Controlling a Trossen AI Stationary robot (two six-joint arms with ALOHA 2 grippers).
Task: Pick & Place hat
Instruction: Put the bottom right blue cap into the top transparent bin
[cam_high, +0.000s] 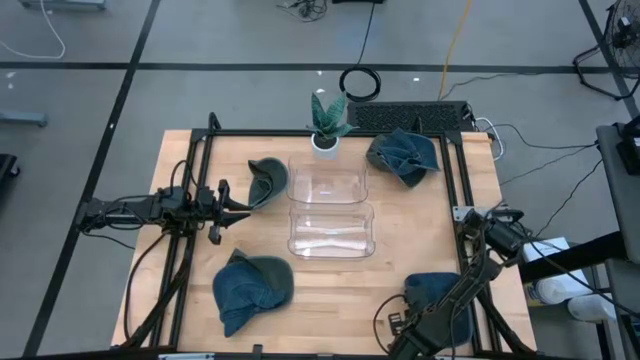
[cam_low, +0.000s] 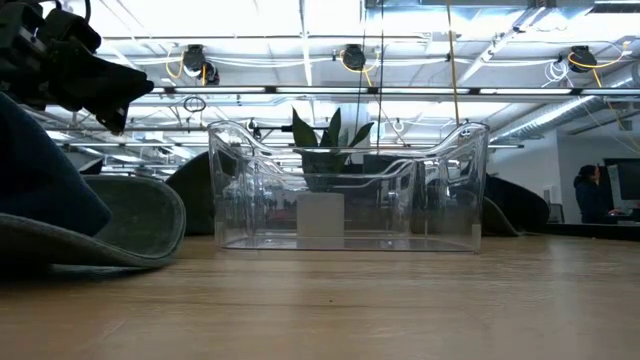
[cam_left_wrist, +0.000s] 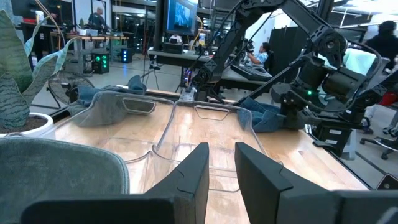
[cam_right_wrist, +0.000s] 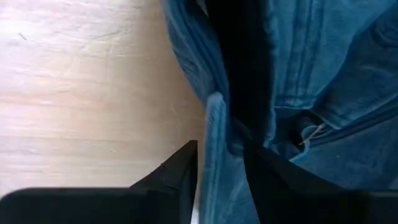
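Observation:
Several hats lie on the wooden table. A blue denim hat lies at the near right, and my right gripper is over it, pointing down. In the right wrist view this gripper is open, and its fingers stand on either side of a raised denim edge of that hat. My left gripper waits at the table's left, level and narrowly open, beside a grey-green hat. Other blue hats lie at the near left and the far right. My right gripper comes at the near-right hat from above, one finger on each side of a raised fold or edge of denim. I cannot tell whether the fingers touch the cloth. The hat lies on the table.
Two clear plastic bins stand one behind the other at the table's middle. A potted plant stands at the far edge behind them. Bare wood lies beside the near-right hat. A black frame rail runs along the right side.

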